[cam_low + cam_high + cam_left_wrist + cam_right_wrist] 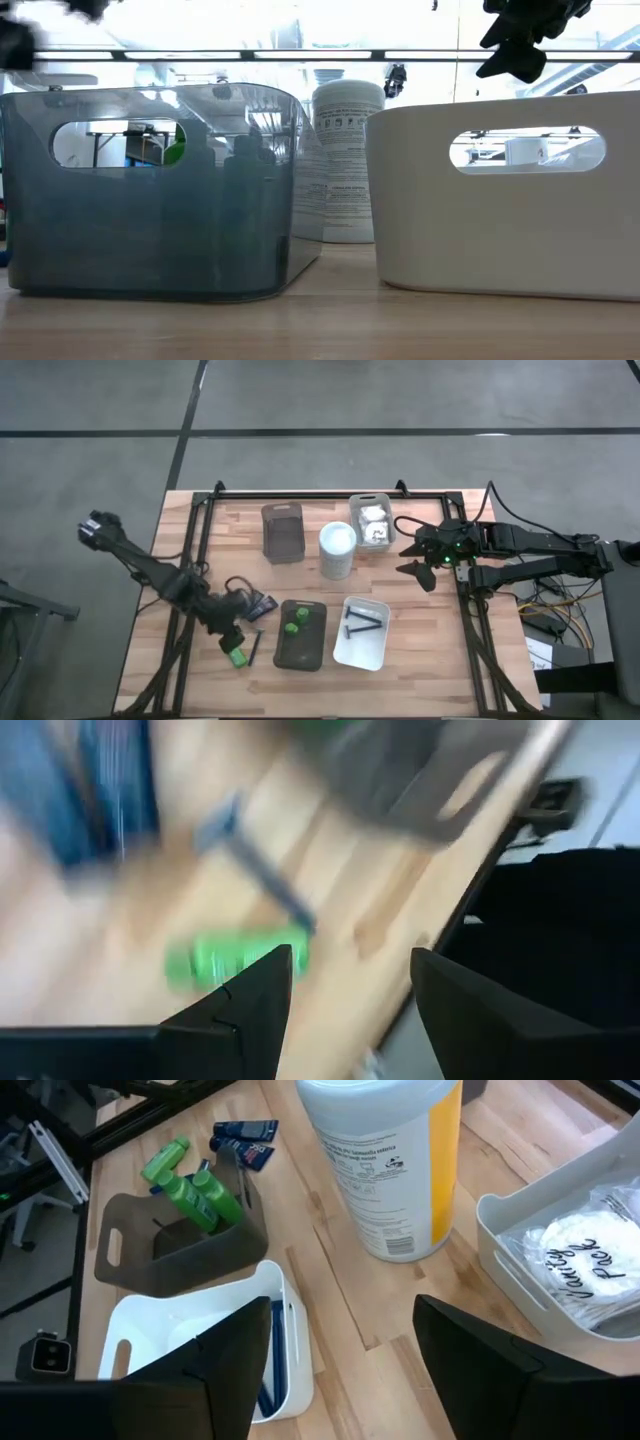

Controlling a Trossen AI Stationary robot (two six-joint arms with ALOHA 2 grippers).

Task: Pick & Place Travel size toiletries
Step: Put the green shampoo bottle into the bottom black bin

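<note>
One green bottle lies on the wood near the table's front left, and a slim dark razor lies just to its right. My left gripper hovers open over them, with the bottle beyond its fingertips and nothing between them. Two navy tubes lie a little farther back. Two more green bottles rest in the dark grey tray. Two more razors lie in the white tray. My right gripper hangs open above the table's right side, holding nothing.
A tall white cylinder stands mid-table. A clear grey tray stands to its left. A white tray with clear-wrapped packets is at the back right. A black frame rail runs along the far edge. Bare wood lies at the near edge.
</note>
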